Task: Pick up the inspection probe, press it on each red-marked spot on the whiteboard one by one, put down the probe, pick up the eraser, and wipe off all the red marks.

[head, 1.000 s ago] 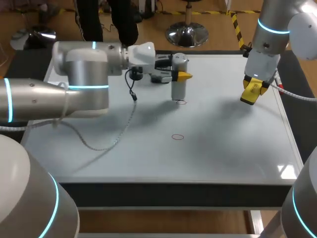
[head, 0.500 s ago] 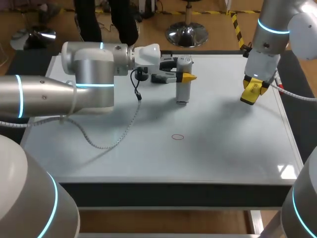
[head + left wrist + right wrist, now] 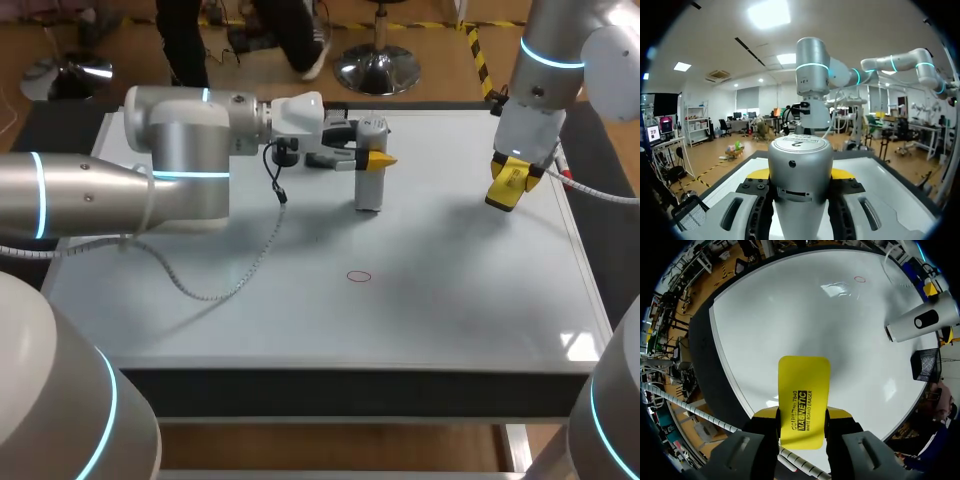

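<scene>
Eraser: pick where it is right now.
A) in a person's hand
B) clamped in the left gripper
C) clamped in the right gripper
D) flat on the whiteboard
C: the eraser, yellow, sits between the right gripper's fingers, both touching it; the left gripper holds the probe.

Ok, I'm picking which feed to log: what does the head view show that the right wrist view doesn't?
Only the head view: most of the left arm. Only the right wrist view: the eraser seen flat-on, clamped from two sides by the right gripper. Both: the whiteboard, the inspection probe held upright in the left gripper, and one red circle mark.
</scene>
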